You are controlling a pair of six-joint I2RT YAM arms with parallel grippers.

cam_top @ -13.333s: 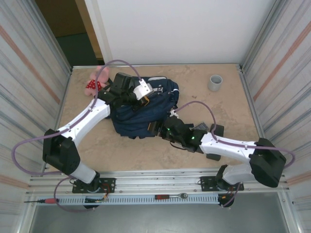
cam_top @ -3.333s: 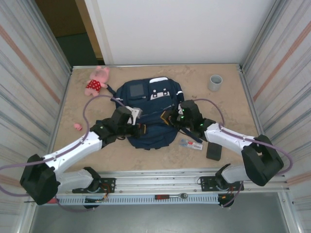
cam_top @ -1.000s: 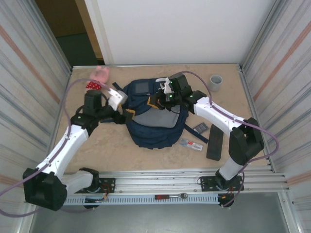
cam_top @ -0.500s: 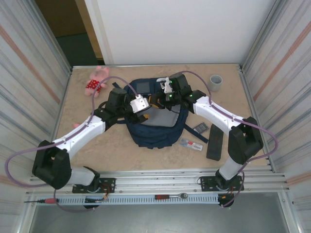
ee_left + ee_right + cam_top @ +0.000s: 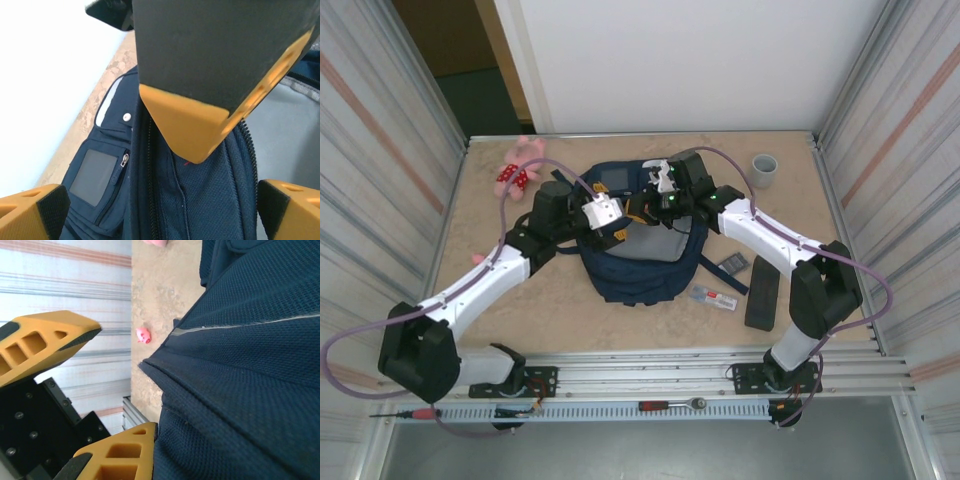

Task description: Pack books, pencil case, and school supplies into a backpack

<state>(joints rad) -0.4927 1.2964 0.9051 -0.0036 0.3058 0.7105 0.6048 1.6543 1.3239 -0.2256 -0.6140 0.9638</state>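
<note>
A: Two grippers, status?
B: Left gripper (image 5: 618,222) jaws spread wide, holding nothing, over the backpack (image 5: 640,272) mouth. Right gripper (image 5: 645,203) pinched closed on the backpack's top-edge fabric.
A: Backpack where?
B: Mid-table (image 5: 520,300), gaping, grey lining showing. Pencil case (image 5: 761,292) lies to its right.

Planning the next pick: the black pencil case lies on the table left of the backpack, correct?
Not left: the pencil case lies on the table right of the backpack, as the top external view shows.
</note>
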